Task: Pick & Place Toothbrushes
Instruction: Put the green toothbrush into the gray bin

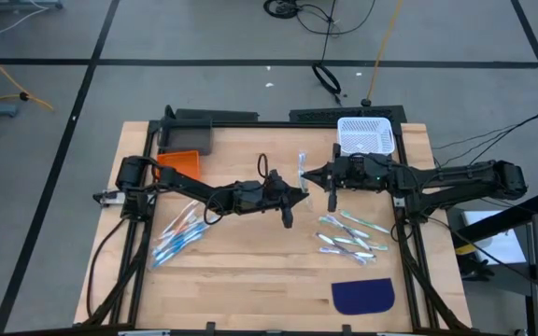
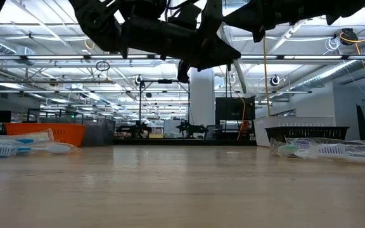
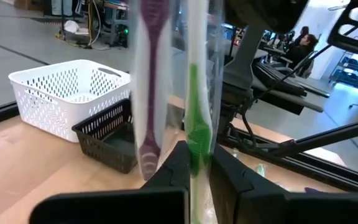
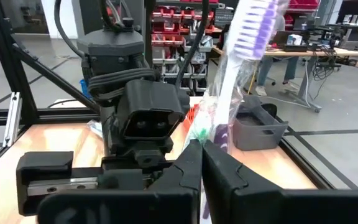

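Two arms meet over the middle of your wooden table, both raised clear of the surface, as the low view confirms. Largest items first: a white perforated basket sits at the far right edge, with a dark basket just beside it in the left wrist view. An orange bin and a grey bin sit at the far left. A dark blue half-round mat lies near the front right.

Left gripper: jaws pinched on a clear packet of toothbrushes, green handle between the fingers, purple brush alongside in the same wrap. Right gripper: jaws closed on the same packet, purple bristles standing above the fingertips. You see the packet upright between the two grippers, held off the table.

Loose toothbrushes: one cluster, blue-accented, lies front left; another, green-accented, lies on the right, between the white basket and the mat.
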Robot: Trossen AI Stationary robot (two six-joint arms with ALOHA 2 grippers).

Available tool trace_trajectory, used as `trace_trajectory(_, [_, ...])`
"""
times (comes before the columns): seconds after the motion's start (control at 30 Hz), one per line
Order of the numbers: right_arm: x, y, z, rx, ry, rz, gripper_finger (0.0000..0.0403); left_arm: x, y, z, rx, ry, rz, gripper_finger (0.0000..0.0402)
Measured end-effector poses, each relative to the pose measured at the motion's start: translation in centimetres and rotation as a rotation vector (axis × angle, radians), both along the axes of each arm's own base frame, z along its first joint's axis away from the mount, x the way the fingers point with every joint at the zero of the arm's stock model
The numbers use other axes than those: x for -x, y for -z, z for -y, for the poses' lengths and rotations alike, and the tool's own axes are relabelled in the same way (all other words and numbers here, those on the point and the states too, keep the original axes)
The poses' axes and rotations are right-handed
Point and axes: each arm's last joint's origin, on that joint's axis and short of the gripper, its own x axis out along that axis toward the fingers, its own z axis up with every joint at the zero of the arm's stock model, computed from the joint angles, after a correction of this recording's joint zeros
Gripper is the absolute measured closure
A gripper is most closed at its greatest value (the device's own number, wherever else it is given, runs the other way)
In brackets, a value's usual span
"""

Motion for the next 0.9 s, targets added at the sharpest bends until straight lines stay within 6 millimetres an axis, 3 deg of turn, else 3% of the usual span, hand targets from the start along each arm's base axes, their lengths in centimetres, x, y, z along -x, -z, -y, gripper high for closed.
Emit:
trace_trajectory(0.43, [0.0, 0.0, 0.0, -0.001, -0.007, -0.004, 0.0393, 0.3, -0.5, 0.2, 0.027, 0.061, -0.025, 0.0389])
trace_trajectory(0.9, [0.0, 0.2, -0.2, -0.009, -0.068, -0.029, 0.0317, 4.5, -5.9, 2.6, -0.118, 0.022, -0.167, 0.0398])
